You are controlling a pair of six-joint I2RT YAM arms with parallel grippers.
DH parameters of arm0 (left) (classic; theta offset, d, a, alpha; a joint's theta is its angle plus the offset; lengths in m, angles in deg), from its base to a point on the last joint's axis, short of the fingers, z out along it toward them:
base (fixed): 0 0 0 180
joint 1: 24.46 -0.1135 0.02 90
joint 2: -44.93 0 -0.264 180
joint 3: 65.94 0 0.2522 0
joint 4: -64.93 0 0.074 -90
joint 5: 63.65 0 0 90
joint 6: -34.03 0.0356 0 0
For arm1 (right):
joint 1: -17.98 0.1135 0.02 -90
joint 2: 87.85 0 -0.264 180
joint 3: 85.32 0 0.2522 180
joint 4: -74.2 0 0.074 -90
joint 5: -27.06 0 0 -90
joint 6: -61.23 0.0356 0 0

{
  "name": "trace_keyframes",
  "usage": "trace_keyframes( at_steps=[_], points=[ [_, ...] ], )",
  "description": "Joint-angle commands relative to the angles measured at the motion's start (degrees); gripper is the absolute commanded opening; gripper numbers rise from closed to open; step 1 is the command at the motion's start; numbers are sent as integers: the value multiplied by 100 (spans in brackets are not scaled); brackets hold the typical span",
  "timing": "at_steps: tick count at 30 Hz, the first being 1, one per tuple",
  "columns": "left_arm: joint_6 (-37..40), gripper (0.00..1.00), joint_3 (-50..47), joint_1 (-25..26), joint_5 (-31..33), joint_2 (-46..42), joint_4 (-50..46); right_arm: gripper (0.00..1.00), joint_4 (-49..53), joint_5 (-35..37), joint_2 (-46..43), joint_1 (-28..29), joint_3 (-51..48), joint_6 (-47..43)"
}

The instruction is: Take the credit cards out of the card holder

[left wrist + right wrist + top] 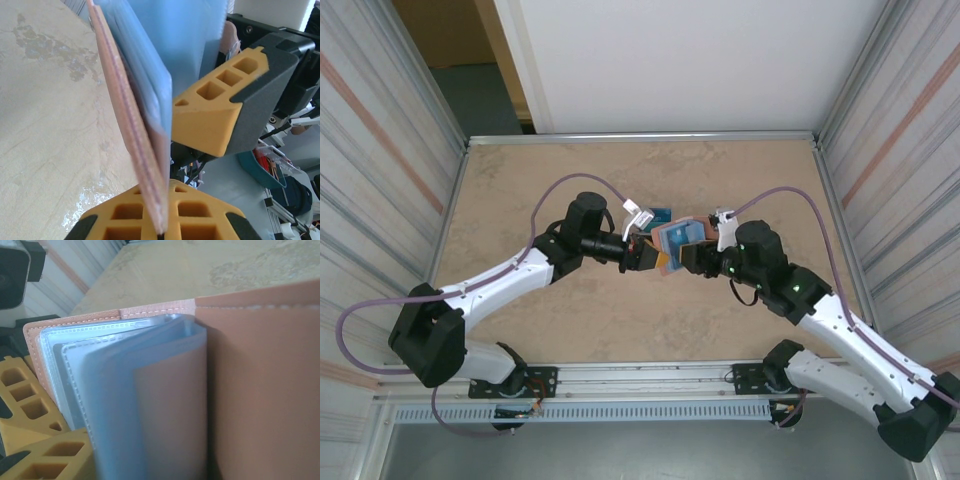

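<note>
Left gripper [159,220] clamps the leather cover of the open card holder [675,240]; right gripper [688,256] sits at its blue sleeves, about half open; credit cards seemingly not yet pulled out

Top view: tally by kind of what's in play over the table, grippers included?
grippers: 2 (left gripper, right gripper)
card holder: 1, held up between them
credit card out of the holder, teal-blue, behind it: 1
Total: 4
Any cards inside the holder's sleeves can't be counted.
</note>
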Motion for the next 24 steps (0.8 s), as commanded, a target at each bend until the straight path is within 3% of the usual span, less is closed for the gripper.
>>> trace_keyframes(
  at_steps=[1,6,15,24],
  points=[
    [104,0,29,-6,-151,-113,231,48,135,176,-197,-101,-8,84],
    [102,0,27,-10,-154,-129,239,42,214,161,-330,-204,-30,115],
    [103,0,18,-13,-119,-123,188,12,194,160,-551,-232,-80,164],
    [-2,39,36,-15,-73,-5,263,0,1,-98,-654,-232,-131,284]
  ],
)
